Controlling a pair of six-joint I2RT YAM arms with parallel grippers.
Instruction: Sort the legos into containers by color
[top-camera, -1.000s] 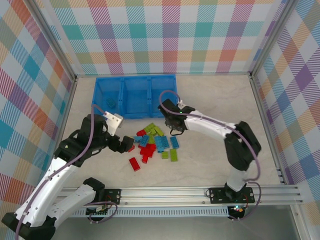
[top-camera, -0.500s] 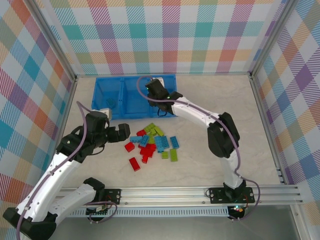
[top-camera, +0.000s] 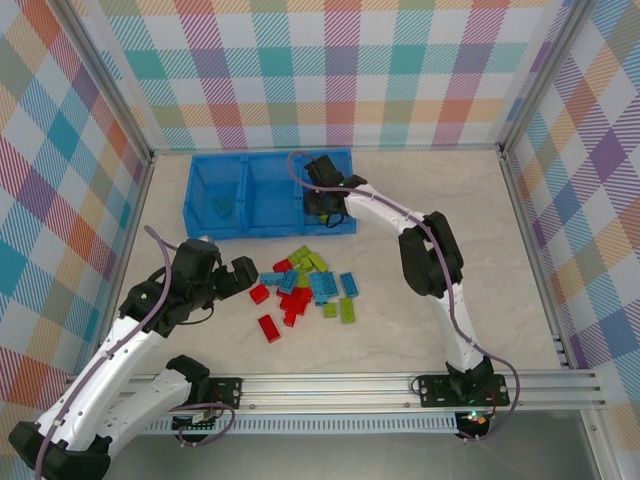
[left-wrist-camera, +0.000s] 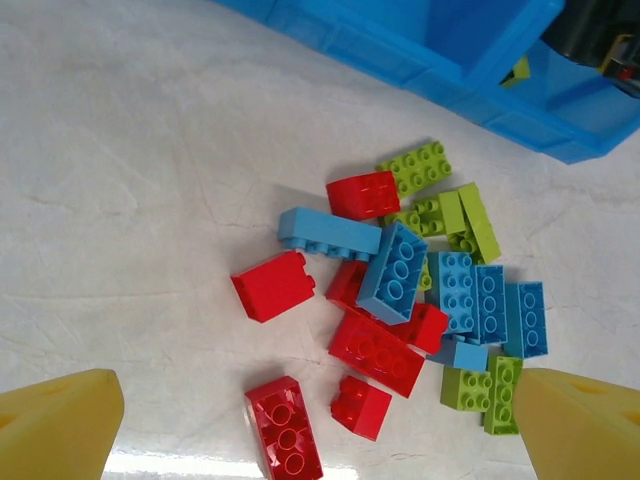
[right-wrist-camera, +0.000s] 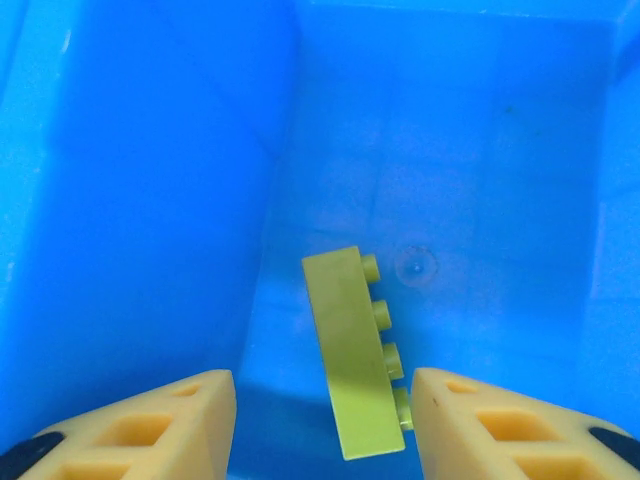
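The legos (top-camera: 305, 285) lie in a loose pile of red, light blue and lime green on the table. My left gripper (top-camera: 235, 275) hovers at the pile's left edge, open and empty; its wrist view looks down on the red bricks (left-wrist-camera: 287, 427) with the left gripper (left-wrist-camera: 320, 430) spread wide. My right gripper (top-camera: 322, 205) is over the right compartment of the containers (top-camera: 268, 190). There the right gripper (right-wrist-camera: 320, 400) is open, with a lime green brick (right-wrist-camera: 355, 355) on its side between the fingers, studs close to the right finger and a clear gap on the left.
A light blue brick (top-camera: 222, 207) lies in the tray's left compartment. The tray wall (left-wrist-camera: 450, 40) stands just behind the pile. Metal frame posts and checkered walls ring the table, and a rail (top-camera: 400, 385) runs along the near edge.
My right gripper went from the pile up into the tray's right compartment and its jaws parted around the lime brick. My left arm drew back slightly toward the near left.
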